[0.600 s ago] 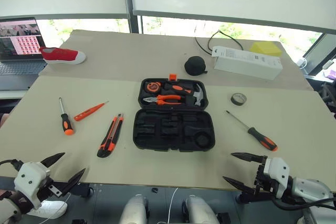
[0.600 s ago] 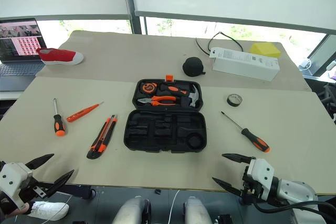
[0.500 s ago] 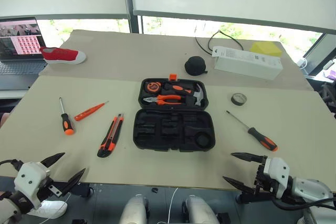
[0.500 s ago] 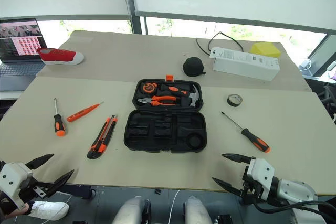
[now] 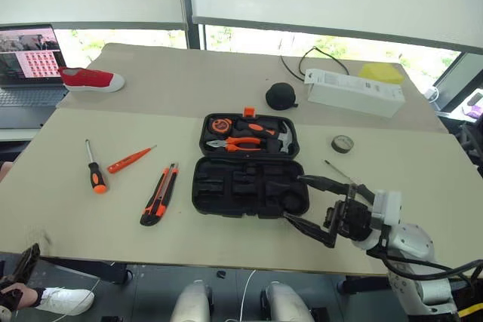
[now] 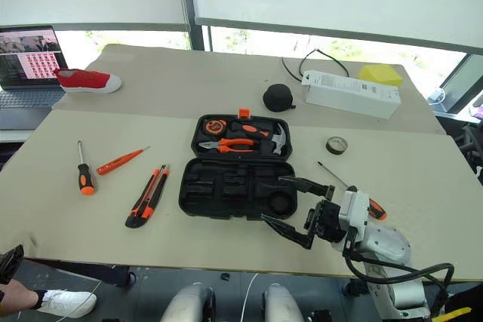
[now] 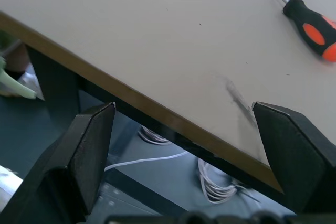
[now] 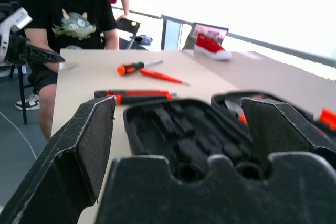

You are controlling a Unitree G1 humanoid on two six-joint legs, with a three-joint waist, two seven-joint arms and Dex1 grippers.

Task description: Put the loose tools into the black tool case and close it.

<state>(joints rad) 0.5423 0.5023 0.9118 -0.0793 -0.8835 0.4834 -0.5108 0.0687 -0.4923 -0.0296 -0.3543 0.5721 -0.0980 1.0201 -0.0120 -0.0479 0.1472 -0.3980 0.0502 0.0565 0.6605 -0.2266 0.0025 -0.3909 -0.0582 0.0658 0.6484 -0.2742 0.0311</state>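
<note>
Five loose tools lie on the bench (image 5: 68, 209) around the open black tool case (image 5: 250, 167).

Far left: a black-and-orange screwdriver (image 5: 93, 169), then the thin orange tester screwdriver (image 5: 129, 160), both left of the case and well apart from it. The orange-black utility knife (image 5: 159, 194) lies nearer, just left of the case. All are judged light and rigid; the round shafts may roll, so the rubbered handles are the better hold. The knife is flat and slim, best pinched across its body at mid-length.

Centre: the case lies open flat. Its far half holds pliers, a hammer and a tape measure, orange and black, seated in slots. Its near half shows empty moulded recesses. The shell looks stiff; closing calls for folding one half over on the hinge.

Right: the small dark tape roll (image 5: 343, 142) sits far right of the case. The second screwdriver (image 6: 374, 209) lies partly behind the right claw (image 5: 313, 209), which hovers spread wide and empty at the case's near right corner.

The left claw (image 7: 184, 156) is spread apart, empty, at the bench's near left edge.
</note>
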